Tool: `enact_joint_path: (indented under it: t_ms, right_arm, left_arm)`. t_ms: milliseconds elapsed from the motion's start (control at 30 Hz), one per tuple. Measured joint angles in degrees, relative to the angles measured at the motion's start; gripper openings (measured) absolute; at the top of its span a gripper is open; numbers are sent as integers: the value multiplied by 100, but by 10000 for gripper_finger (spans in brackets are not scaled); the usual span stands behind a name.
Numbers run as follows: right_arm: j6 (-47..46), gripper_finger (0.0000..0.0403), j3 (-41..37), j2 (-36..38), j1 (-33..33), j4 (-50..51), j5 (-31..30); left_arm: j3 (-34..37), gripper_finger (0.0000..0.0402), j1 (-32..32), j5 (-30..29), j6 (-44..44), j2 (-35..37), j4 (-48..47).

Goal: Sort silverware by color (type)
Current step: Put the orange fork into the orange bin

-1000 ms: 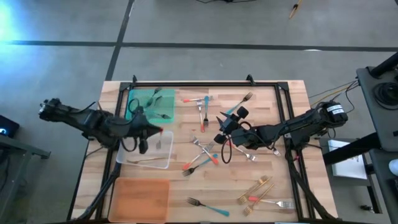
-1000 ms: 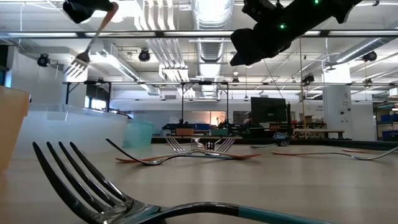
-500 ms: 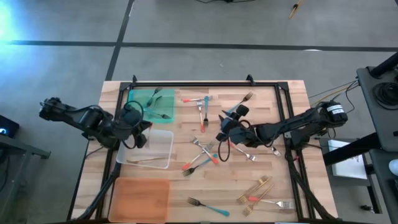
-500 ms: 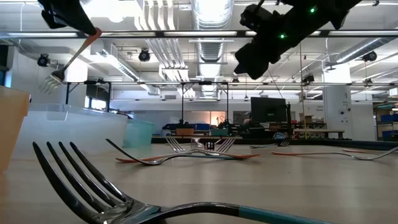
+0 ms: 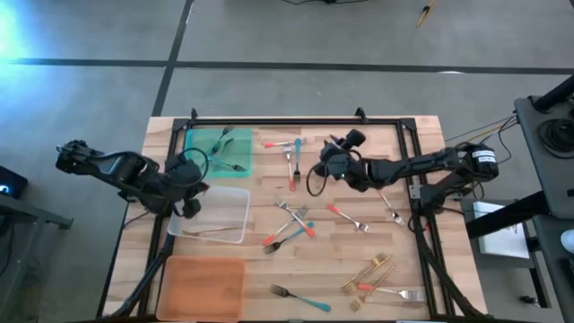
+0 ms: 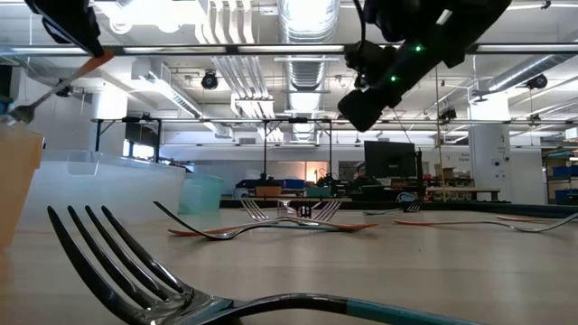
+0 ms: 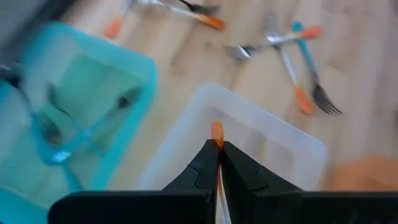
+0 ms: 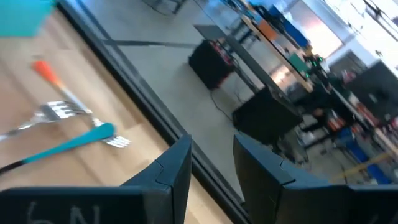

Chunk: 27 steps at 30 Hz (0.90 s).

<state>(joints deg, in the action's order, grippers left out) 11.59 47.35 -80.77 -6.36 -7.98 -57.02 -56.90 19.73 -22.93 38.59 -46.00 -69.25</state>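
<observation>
My left gripper (image 5: 190, 205) hovers over the left edge of the clear tray (image 5: 224, 215), shut on a red-handled fork (image 6: 56, 86). That fork's tines (image 6: 20, 112) point down and away from the fingers. My right gripper (image 5: 328, 163) is raised over the table's far middle, open and empty (image 8: 211, 152). Loose forks lie flat on the wood: a crossed cluster in the middle (image 5: 291, 220), a few near the far edge (image 5: 289, 148), gold ones near the right corner (image 5: 369, 274), and a teal one near the near edge (image 5: 303, 299). The green tray (image 5: 218, 151) holds teal forks. My left gripper pinches the fork's red handle (image 7: 216, 132) between its two shut fingers (image 7: 202, 163). The handle's end pokes out just past the fingertips. The fork is lifted clear and slants down from the gripper, tines lowest (image 6: 20, 112).
An orange tray (image 5: 204, 285) sits at the near left corner. A gold fork (image 5: 211, 231) lies in the clear tray. A black frame (image 5: 296, 121) runs along the table's far edge and sides. A teal fork (image 6: 181, 289) lies close to the low camera.
My left gripper carried the red-handled fork toward the table's left edge, from over the clear tray's middle to its left edge, and the fork tipped flatter. My right gripper moved toward the far edge, away from the middle cluster.
</observation>
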Motion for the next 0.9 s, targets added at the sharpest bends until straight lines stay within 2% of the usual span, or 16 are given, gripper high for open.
enact_joint_path:
  t_ms: [133, 467, 600, 900]
  right_arm:
    - [-106, 111, 0, 0, -339, 0, 5]
    - [-109, 111, 0, 0, -735, 39, 46]
    - [-110, 111, 0, 0, -736, 52, 52]
    - [48, 111, 0, 0, -736, 52, 46]
  left_arm:
    - [0, 0, 0, 964, 366, 6, 13]
    - [0, 0, 328, 2155, 1789, -304, 232]
    - [0, 0, 669, 2520, 2304, -524, 379]
    - [-332, 0, 1149, 3100, 2673, -838, 15]
